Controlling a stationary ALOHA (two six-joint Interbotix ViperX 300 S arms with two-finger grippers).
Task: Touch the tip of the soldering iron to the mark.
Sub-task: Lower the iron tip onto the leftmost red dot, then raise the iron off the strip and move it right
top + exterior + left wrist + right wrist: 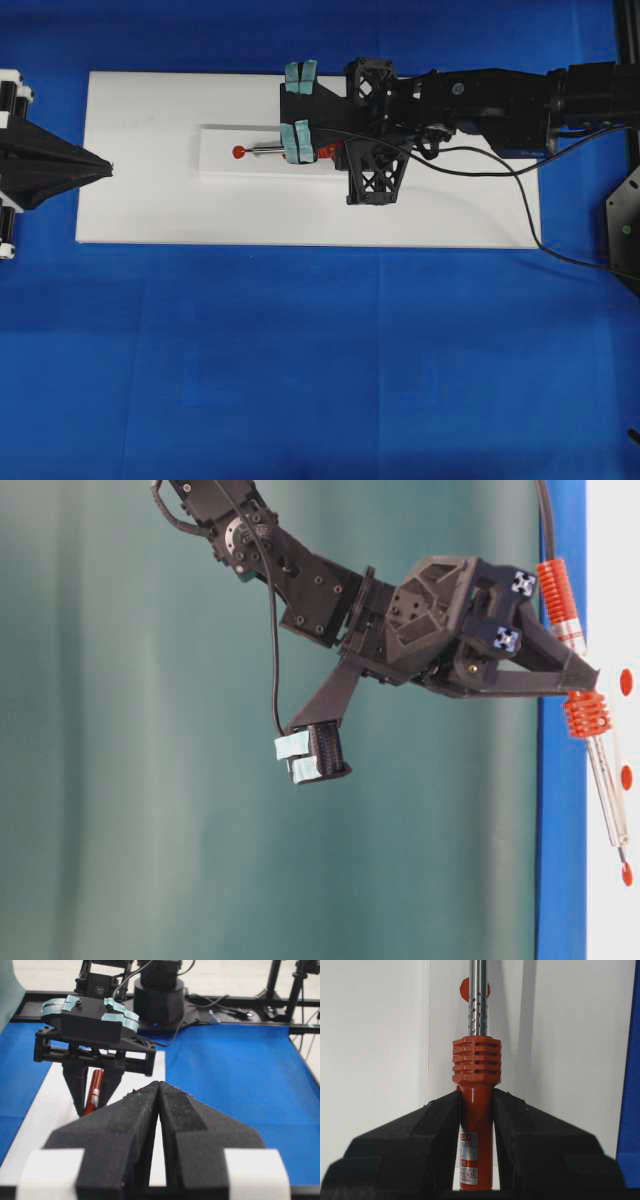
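Note:
The soldering iron (pixel 265 150) lies nearly level over a raised white strip (pixel 215 165), with its tip at the red mark (pixel 238 151). My right gripper (pixel 335 152) is shut on its red-orange handle (pixel 476 1075), just behind the ribbed collar. In the right wrist view the perforated silver shaft crosses the mark (pixel 465 989) and runs out of the top of the frame. Seen from table level, the tip (pixel 624 863) sits against a red mark (pixel 627 875). My left gripper (pixel 108 168) is shut and empty at the board's left edge, pointing at the iron (pixel 94 1091).
A white board (pixel 300 215) lies on the blue table (pixel 320 360). The iron's black cord (pixel 500 172) trails right and off the board. Two more red marks (pixel 626 682) (pixel 626 777) show beside the shaft in the table-level view.

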